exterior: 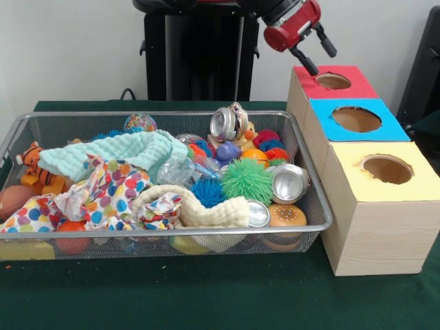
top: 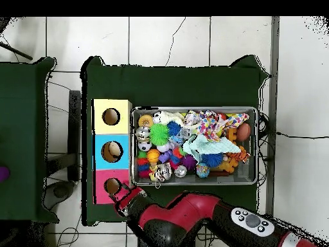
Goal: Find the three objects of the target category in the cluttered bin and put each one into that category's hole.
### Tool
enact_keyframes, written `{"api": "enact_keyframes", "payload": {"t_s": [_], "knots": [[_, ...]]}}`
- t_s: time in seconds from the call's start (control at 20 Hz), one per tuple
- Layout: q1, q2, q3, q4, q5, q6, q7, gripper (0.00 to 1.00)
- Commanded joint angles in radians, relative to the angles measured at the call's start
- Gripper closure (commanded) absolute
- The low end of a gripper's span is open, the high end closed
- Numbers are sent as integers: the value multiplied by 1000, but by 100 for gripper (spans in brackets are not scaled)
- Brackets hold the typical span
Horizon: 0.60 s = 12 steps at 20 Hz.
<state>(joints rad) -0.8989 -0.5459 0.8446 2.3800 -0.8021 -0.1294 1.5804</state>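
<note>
While my gripper (exterior: 315, 49) hangs just above the red box's hole (exterior: 333, 81), fingers spread and empty, crushed cans (exterior: 289, 183) remain in the wire bin (exterior: 313, 196) beside it; sorting looks unfinished.

Bin (exterior: 313, 206) of clutter left of three holed boxes (exterior: 381, 206), hand (exterior: 315, 49) above the farthest.

Red box top (exterior: 335, 81), blue box top (exterior: 357, 120), yellow box top (exterior: 385, 170), green spiky ball (exterior: 247, 180), polka-dot cloth (exterior: 103, 196), mint towel (exterior: 117, 152)
</note>
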Motion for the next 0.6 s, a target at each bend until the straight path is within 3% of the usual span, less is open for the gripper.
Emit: {"api": "enact_keyframes", "payload": {"t_s": [0.05,0.6], "knots": [[-72,172,40,-184,-116,194,-48,0],[-111,287,29,-284,-200,275,-112,0]]}}
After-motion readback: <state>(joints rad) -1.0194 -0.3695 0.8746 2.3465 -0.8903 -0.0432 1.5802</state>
